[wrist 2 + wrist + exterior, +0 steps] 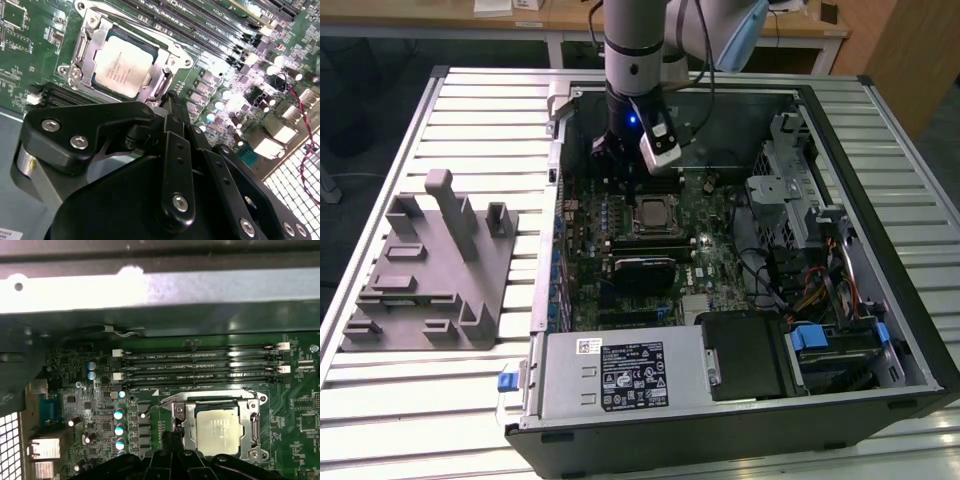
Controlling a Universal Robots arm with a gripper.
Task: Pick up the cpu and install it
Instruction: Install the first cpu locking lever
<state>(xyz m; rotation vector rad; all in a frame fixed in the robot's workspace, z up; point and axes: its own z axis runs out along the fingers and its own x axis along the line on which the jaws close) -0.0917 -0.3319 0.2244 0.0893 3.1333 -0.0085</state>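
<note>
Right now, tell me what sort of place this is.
Probably a robotics lab or workshop: an open computer case sits on a slatted metal table, a grey fixture lies beside it, with wooden desks behind.

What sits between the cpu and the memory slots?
In the first wrist view, the socket's metal frame and a narrow strip of green board separate the cpu from the memory slots.

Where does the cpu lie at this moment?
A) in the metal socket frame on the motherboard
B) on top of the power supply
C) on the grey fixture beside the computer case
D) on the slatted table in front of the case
A: in the second wrist view the cpu sits flat inside the metal socket frame on the green motherboard.
</note>
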